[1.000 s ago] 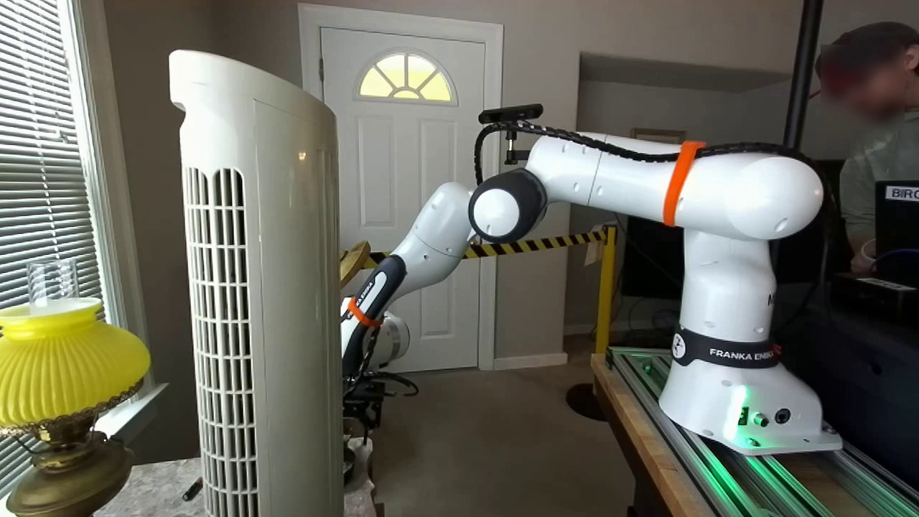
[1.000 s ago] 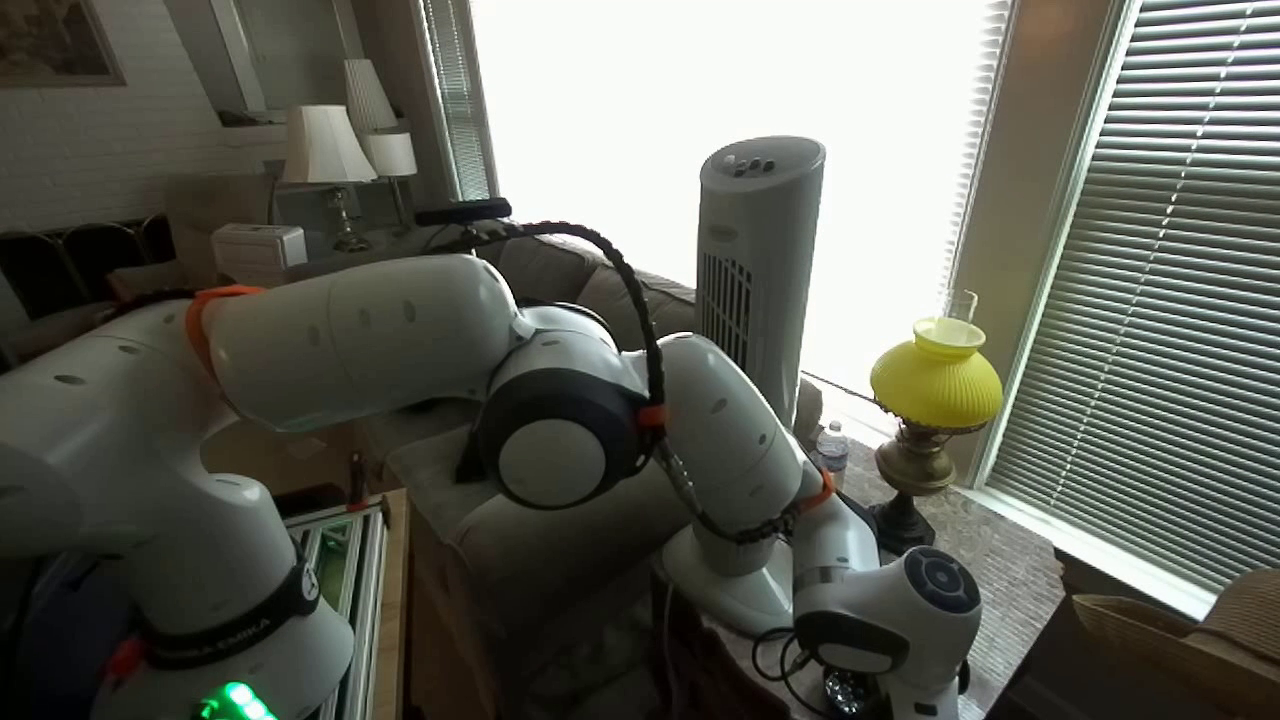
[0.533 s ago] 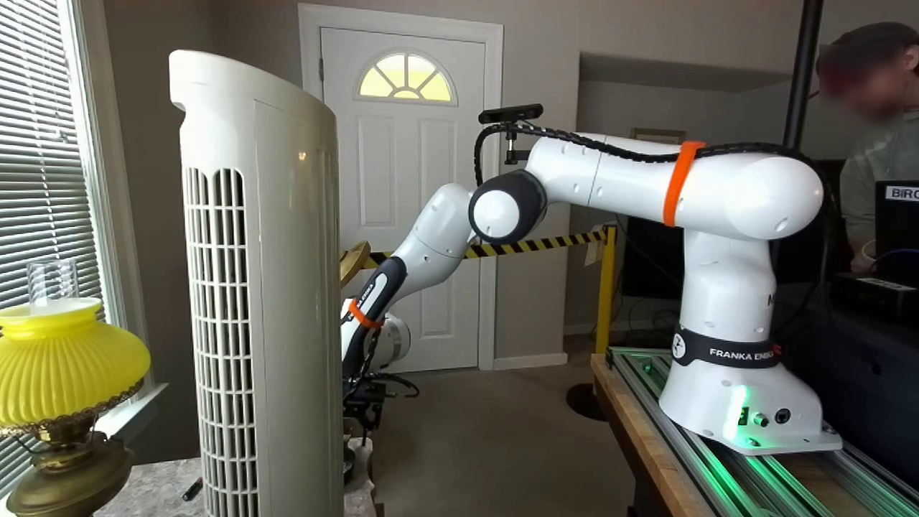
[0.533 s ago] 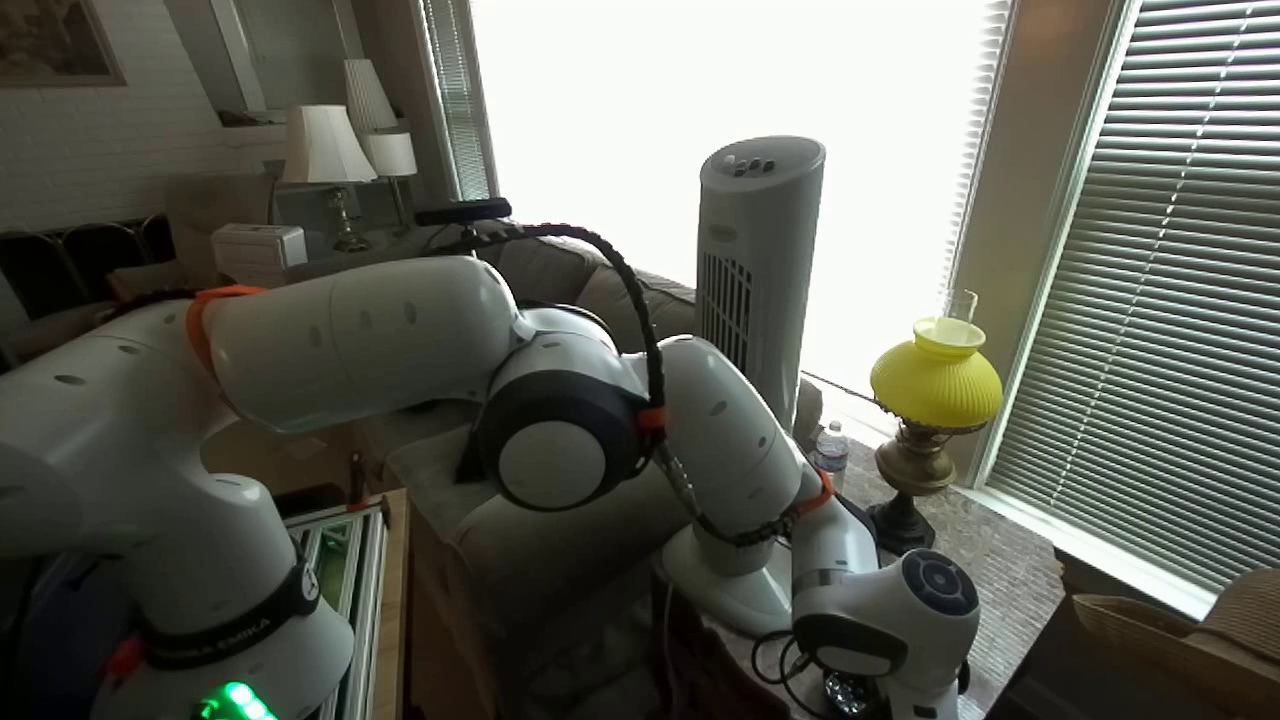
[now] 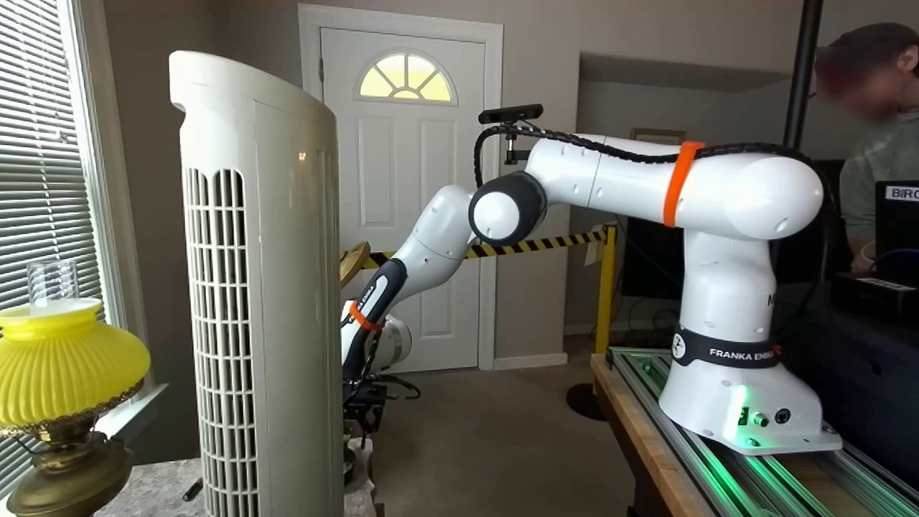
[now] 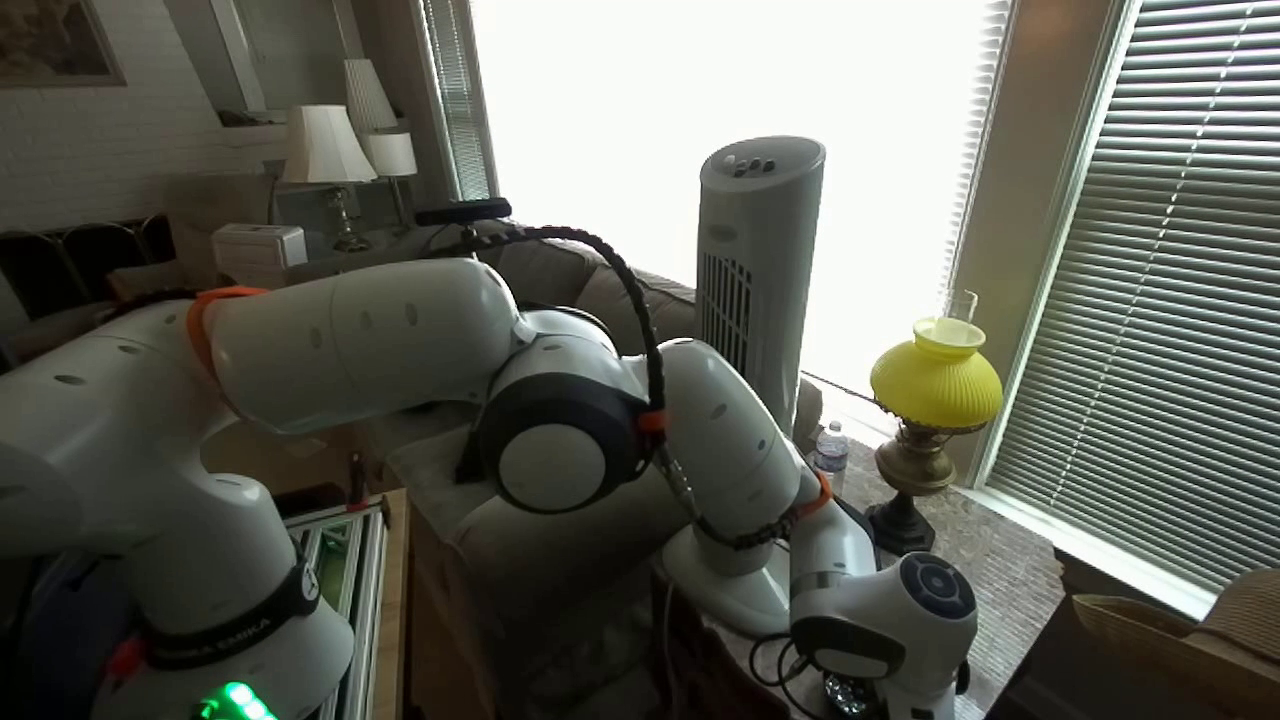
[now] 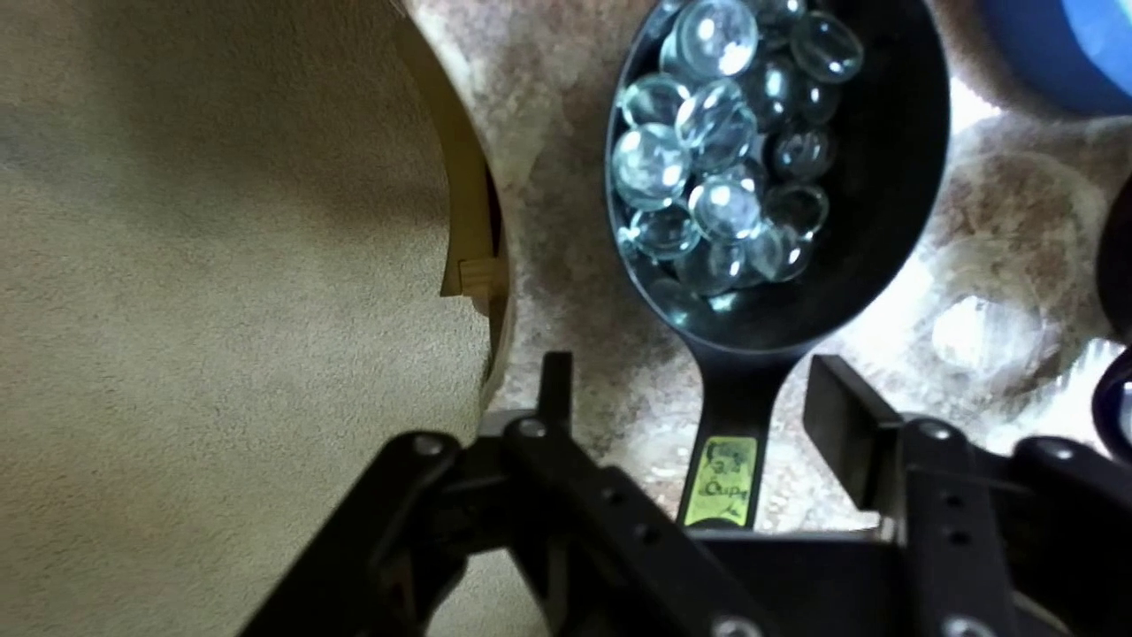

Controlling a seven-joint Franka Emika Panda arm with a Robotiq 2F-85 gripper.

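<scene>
The tool (image 7: 694, 402) is held with its fingers apart, and neatly framed between them, a gap seen on either side, is the handle (image 7: 739, 394) of the black scoop (image 7: 871, 230), marked with a yellow label (image 7: 723, 482)! Just ahead of the fingertips, the scoop's bowl is well loaded with clear glass beads (image 7: 725, 208), all borne by the bench (image 7: 566, 177) below. Farther ahead of the tool, on its right in the wrist view, a blue container (image 7: 1044, 53) is cut off by the corner; to the left, past the bench's edge, carpet (image 7: 221, 354) is seen. In an exterior view, part of the tool is masked by a white tower fan (image 5: 298, 287). Farther from the tool, a yellow-shaded lamp (image 6: 936, 385) and a clear bottle (image 6: 831, 447) are spotted, and well apart, a white door (image 5: 409, 215) is glimpsed!
</scene>
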